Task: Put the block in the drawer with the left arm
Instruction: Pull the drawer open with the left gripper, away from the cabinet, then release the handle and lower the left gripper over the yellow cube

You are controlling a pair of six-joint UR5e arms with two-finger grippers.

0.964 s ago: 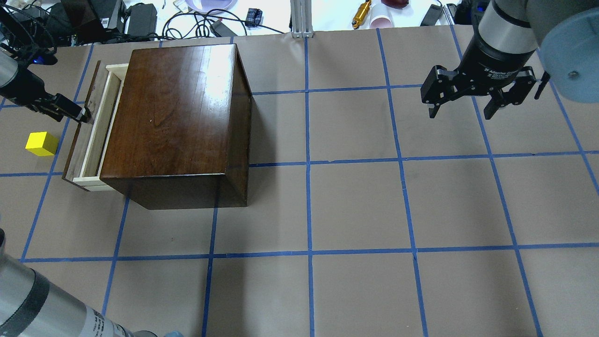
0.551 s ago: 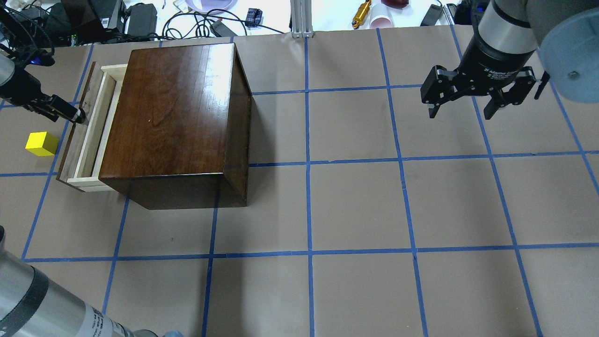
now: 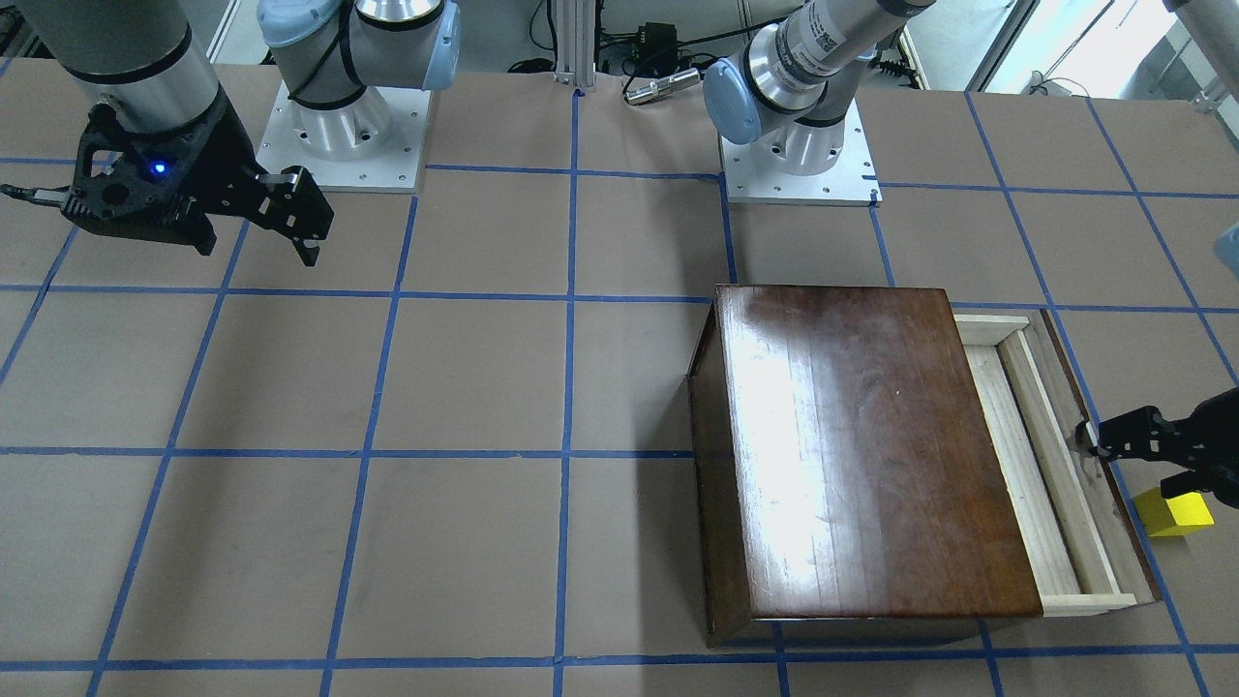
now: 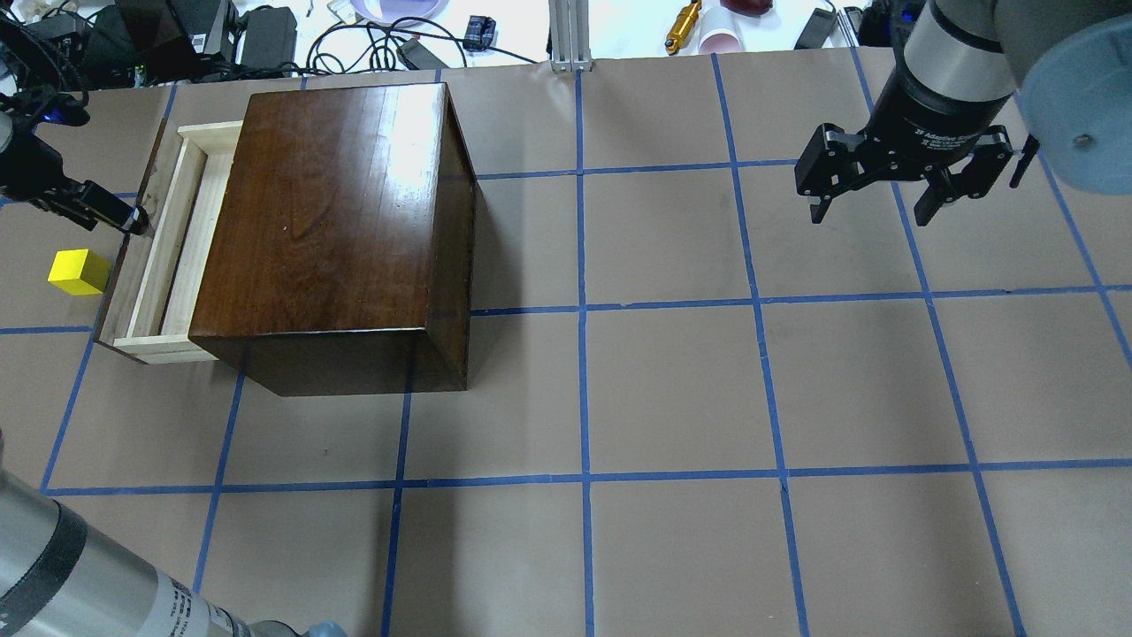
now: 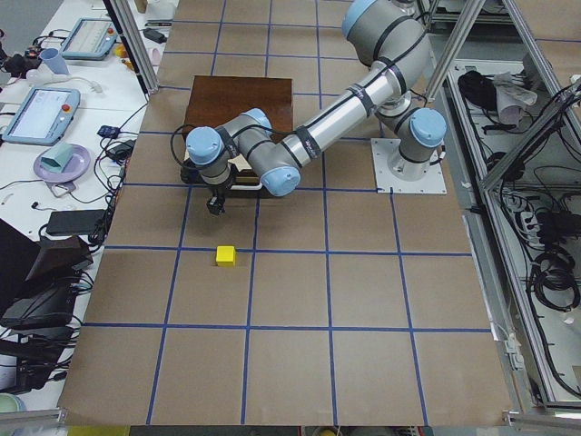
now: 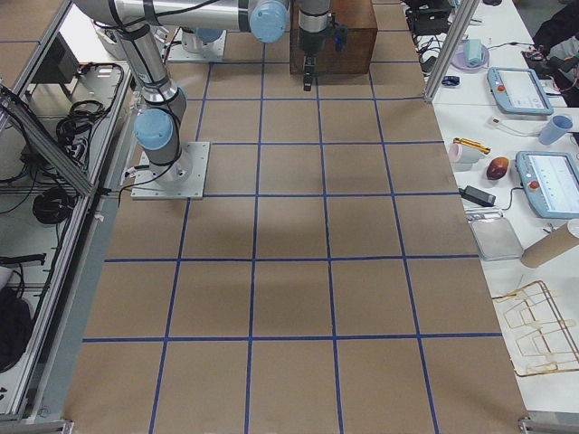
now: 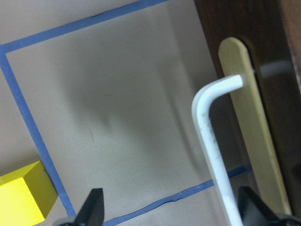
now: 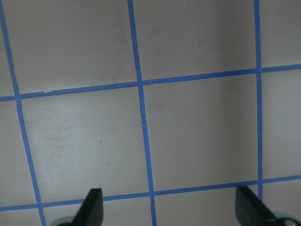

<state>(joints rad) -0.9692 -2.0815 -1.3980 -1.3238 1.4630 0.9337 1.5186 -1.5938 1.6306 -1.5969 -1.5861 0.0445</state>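
The left claw (image 7: 173, 211) hangs at the dark front of the drawer (image 4: 146, 265), fingers spread wide and gripping nothing. A white bent rod (image 7: 207, 122) between them reaches to the drawer front. The drawer stands partly out of the glossy wooden box (image 4: 336, 221). The yellow block (image 4: 78, 271) sits on the bench (image 4: 672, 389) just beside the drawer front, outside it and apart from the claw. Well away, the right claw (image 4: 871, 212) hovers above the bench, wide open and empty.
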